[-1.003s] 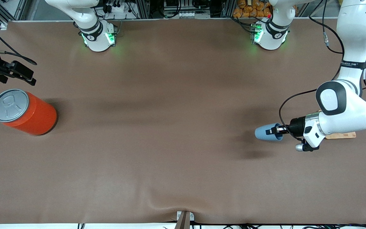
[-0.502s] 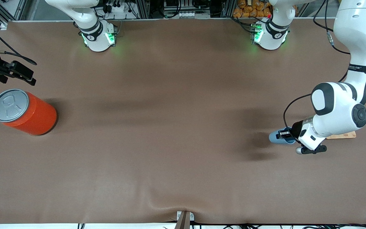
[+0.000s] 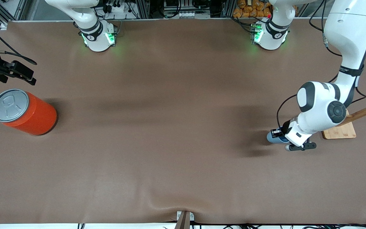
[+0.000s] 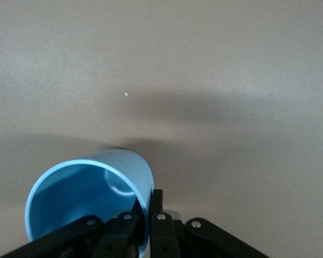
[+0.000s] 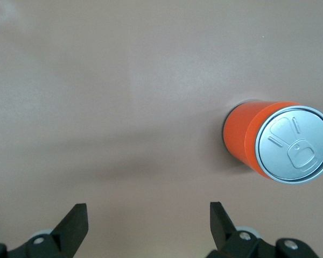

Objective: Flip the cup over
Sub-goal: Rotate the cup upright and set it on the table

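you have bare brown table [image 3: 170, 127] mid-span. left gripper [image 3: 280, 133] pinches the cup [image 3: 271, 137] wall near a wooden stand [image 3: 340, 131]; right gripper [image 5: 148, 217], spread wide, waits above the orange can [image 3: 24, 112].

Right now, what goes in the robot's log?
left gripper: shut on cup rim, cup tilted above table | right gripper: open, waiting beside orange can

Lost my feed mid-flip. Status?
Left pincer shut on cup rim, above the table. Right pincer open, waiting near orange can. Nothing obstructing.
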